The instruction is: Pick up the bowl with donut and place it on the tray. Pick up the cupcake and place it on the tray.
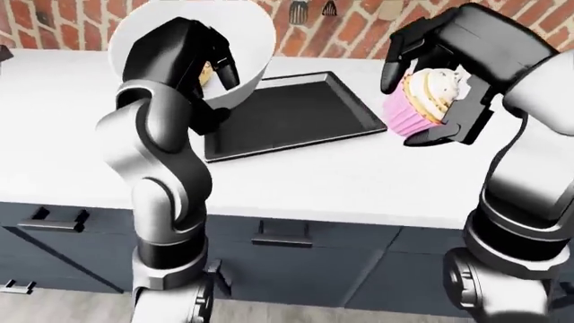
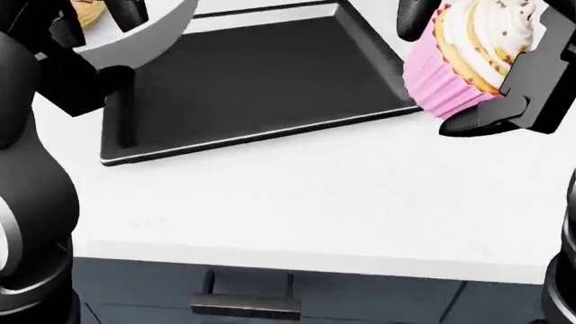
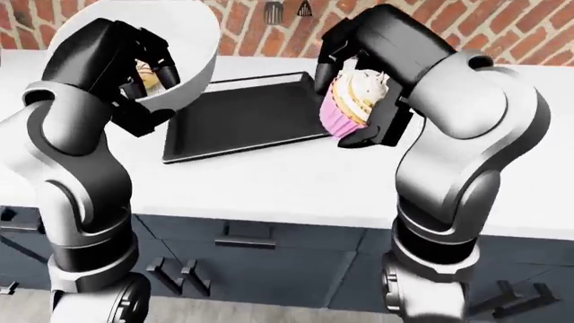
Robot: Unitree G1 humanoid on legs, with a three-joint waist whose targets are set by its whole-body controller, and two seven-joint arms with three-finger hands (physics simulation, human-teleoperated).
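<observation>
the left robot hand [image 1: 193, 57] grips the bowl [image 1: 247, 47], donut [image 1: 206, 70] inside, raised over the tray's [image 1: 296, 111] left edge. the right robot hand [image 1: 449, 74] clasps the cupcake [image 1: 426, 97] in the air just beside the tray's right edge, above the desk [image 1: 359, 175].

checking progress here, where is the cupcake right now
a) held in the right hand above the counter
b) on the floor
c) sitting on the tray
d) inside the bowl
a: the right hand has its fingers closed round the pink-wrapped cupcake, lifted clear of the counter beside the empty tray.
</observation>
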